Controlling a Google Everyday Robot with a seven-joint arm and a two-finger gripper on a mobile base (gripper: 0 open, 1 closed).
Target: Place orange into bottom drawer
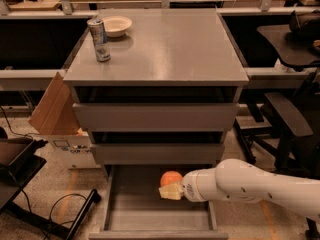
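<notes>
Pincer (171, 190) grips orange (171, 177) in bottom drawer (145, 215); can (99, 39), bowl (115, 25) above.

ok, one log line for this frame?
phase: place | claw: over open grey bottom drawer, holding small round orange fruit | release: not yet
</notes>
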